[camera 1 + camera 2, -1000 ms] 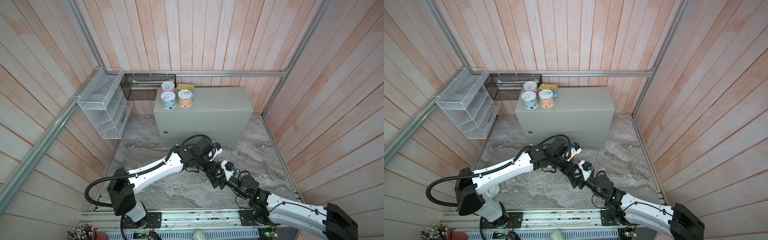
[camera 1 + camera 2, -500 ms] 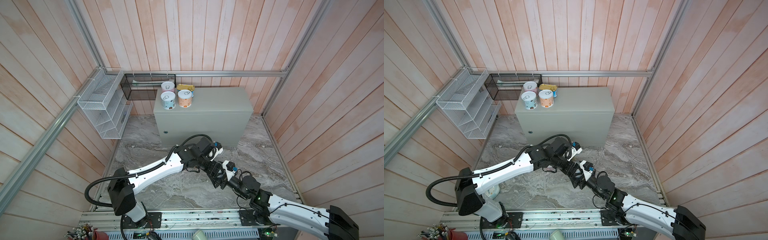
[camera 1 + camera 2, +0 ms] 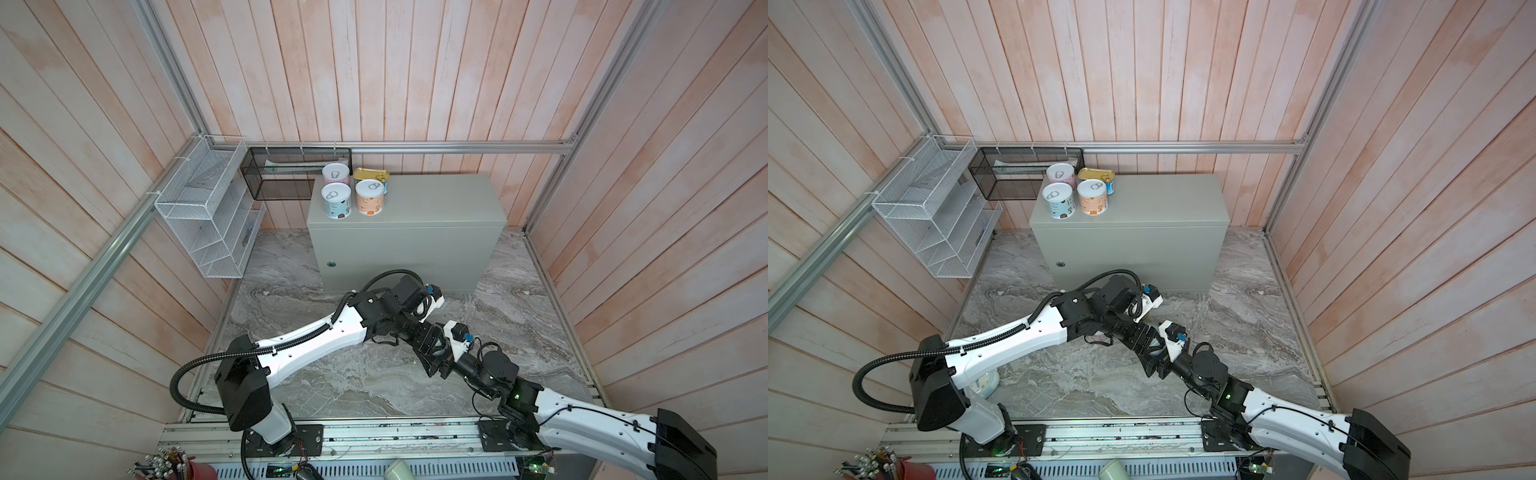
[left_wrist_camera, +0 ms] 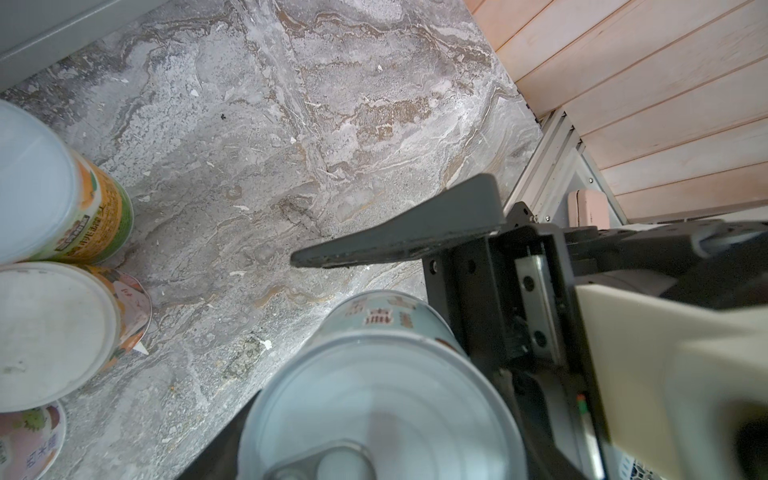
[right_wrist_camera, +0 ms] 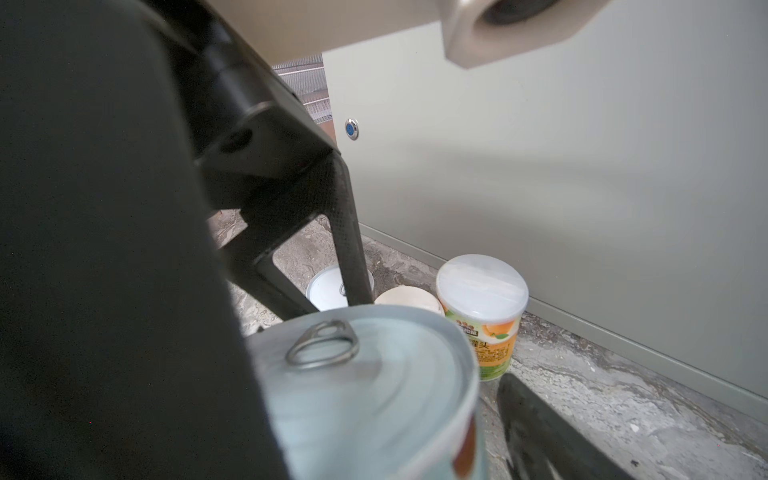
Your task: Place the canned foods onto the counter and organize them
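Note:
A light blue can (image 4: 374, 395) with a silver pull-tab lid (image 5: 365, 390) hangs above the marble floor, mostly hidden by the arms in both top views. My left gripper (image 3: 430, 343) is shut on it. My right gripper (image 3: 437, 360) meets it from the opposite side and stands open, with one finger (image 5: 540, 432) clear of the can. On the counter (image 3: 436, 208) (image 3: 1163, 203), at its left end, stand a pink can (image 3: 334, 174), a blue can (image 3: 336, 201), an orange can (image 3: 369, 197) and a gold tin (image 3: 370, 173). Two white-lidded orange-green cans (image 4: 45, 187) (image 4: 50, 332) and a pink one (image 4: 29, 444) stand on the floor.
The floor cans stand close to the counter's front base (image 5: 582, 208). A white wire rack (image 3: 208, 220) hangs on the left wall and a black mesh basket (image 3: 291, 174) on the back wall beside the counter. A pale round container (image 3: 986, 382) sits by the left arm's base.
The right arm has edged slightly to the left and its jaws have widened around the can. The left arm has stayed still with the can.

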You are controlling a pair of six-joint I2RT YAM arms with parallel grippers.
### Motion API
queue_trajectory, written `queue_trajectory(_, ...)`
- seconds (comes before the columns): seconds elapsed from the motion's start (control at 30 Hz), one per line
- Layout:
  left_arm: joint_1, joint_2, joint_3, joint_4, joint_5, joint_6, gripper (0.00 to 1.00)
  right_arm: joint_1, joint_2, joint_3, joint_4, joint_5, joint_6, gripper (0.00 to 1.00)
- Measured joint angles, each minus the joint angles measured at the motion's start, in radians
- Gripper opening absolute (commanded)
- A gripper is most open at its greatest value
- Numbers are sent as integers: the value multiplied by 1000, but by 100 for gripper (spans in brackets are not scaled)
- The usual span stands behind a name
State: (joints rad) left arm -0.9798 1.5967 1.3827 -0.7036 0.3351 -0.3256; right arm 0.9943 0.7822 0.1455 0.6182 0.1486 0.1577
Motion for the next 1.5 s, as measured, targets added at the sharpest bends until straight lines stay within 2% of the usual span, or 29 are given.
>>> queue_trajectory(0.53, 22, 0, -10, -26, -10, 1, 57, 1, 42, 13, -5, -20, 23, 98)
queue_trajectory(0.73, 56, 0, -10, -60, -20, 6, 57, 2, 24, 13, -5, -18, 34, 98)
queue_trajectory(1.1, 59, -2, -10, -75, -30, 10, 56, 2, 2, 13, -4, -19, 33, 98)
queue_trajectory(1.5, 62, -2, -10, -105, -30, 31, 56, 8, 76, 13, 56, -39, 30, 98)
